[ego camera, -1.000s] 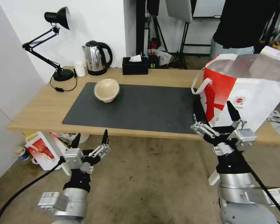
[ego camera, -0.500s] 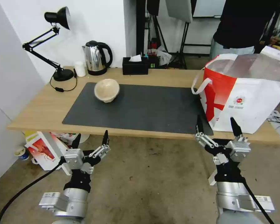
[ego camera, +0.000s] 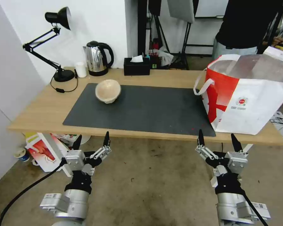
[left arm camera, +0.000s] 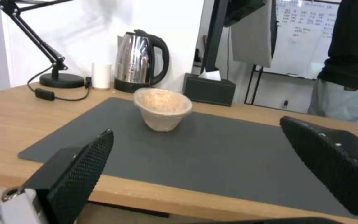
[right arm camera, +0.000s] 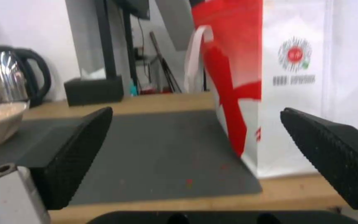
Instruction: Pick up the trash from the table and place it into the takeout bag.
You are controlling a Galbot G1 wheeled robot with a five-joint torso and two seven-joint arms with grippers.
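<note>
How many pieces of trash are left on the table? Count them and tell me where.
1: the beige paper bowl sits on the dark mat, toward the kettle end of the table. Others may be hidden inside the takeout bag.

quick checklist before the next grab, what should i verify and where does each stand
1. Left tool open, empty, short of the light-wood table: ok.
2. Right tool open, empty, short of the table edge: ok.
3. Beige paper bowl upright on the dark grey mat, nothing against it: ok.
4. Large white takeout bag with red side panel standing, mouth open: ok.
5. Bowl's contents: cannot tell.
6. Other trash inside the bag: cannot tell.
</note>
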